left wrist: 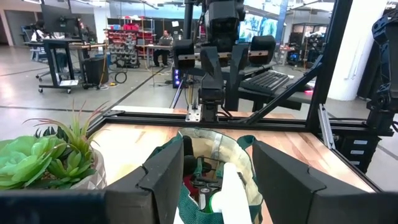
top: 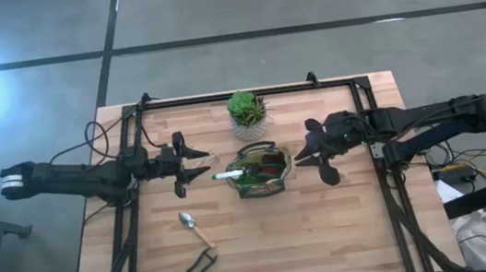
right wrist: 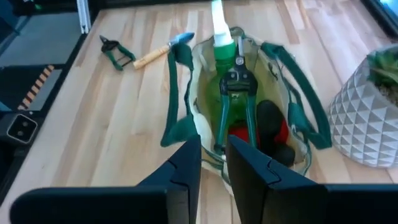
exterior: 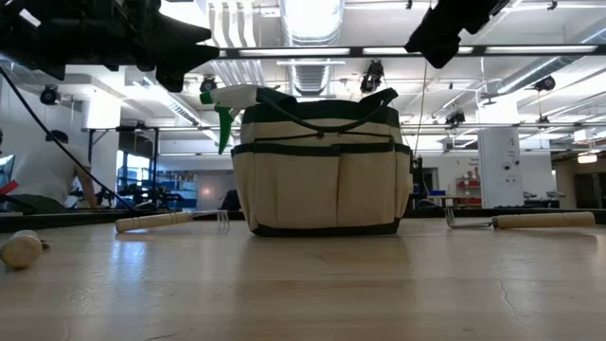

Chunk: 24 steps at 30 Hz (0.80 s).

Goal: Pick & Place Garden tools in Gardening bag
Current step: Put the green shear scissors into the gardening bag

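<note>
Bag (top: 261, 173) sits mid-desk (top: 348, 234) w/ spray bottle (right wrist: 222, 37), green pruners (right wrist: 235, 93) and a red-black item (right wrist: 267, 127) inside. Trowel (top: 195, 228) and second pruners (top: 198, 270) lie on desk nearer the front. Left claw (top: 198, 163) hangs left of bag, fingers apart, empty. Right claw (top: 313, 157) hangs right of bag, fingers nearly together, empty.

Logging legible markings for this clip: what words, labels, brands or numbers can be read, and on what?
None can be read.
gardening bag: plain fabric, no print visible.
green-and-white tool: no label visible.
plant pot: relief pattern only.
Background screens and shelves in the left wrist view: too blurred.
</note>
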Motion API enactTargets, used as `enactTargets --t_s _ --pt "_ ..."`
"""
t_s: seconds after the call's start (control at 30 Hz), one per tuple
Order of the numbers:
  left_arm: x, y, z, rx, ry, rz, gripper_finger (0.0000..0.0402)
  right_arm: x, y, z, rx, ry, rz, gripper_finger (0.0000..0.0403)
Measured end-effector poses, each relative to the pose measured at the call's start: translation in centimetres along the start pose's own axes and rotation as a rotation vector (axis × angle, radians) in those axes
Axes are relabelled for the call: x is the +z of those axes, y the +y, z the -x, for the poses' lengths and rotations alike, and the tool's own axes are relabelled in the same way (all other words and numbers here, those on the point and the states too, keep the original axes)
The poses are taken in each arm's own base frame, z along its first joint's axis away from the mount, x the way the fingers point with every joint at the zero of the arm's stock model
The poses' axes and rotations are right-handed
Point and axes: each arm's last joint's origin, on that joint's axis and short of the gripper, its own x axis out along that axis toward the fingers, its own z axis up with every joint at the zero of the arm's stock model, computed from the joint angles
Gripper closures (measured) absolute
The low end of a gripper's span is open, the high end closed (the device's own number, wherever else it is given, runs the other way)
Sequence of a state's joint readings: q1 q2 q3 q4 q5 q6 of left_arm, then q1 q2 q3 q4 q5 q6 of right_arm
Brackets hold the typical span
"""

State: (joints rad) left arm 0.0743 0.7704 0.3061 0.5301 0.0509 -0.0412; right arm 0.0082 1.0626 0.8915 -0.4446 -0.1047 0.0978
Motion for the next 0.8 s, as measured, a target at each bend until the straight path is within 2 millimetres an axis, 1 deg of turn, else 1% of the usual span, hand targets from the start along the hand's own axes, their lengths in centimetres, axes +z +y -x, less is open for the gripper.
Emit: enactTargets --t_s 0.1,0.2,0.4,0.53,0.8 --pt "0.0 0.0 0.0 0.000 0.000 0.001 0.0206 -0.6 -0.1 0.0 -0.007 0.065 -0.031 0.0343" --pt "0.0 0.0 0.0 0.000 0.000 0.001 0.0206 -1.3 -0.2 0.4 -0.047 0.132 -0.108 0.0345" --pt "0.0 0.0 0.0 0.000 0.000 0.001 0.0206 -3.3 -0.8 1.1 -0.281 0.310 -0.259 0.0336" --pt "0.0 0.0 0.0 0.000 0.000 0.001 0.0206 -4.1 -1.0 0.9 -0.339 0.346 -0.336 0.0322" --pt "0.0 0.0 0.0 0.000 0.000 0.001 0.0206 -4.8 -1.3 0.6 -0.359 0.382 -0.356 0.0282"
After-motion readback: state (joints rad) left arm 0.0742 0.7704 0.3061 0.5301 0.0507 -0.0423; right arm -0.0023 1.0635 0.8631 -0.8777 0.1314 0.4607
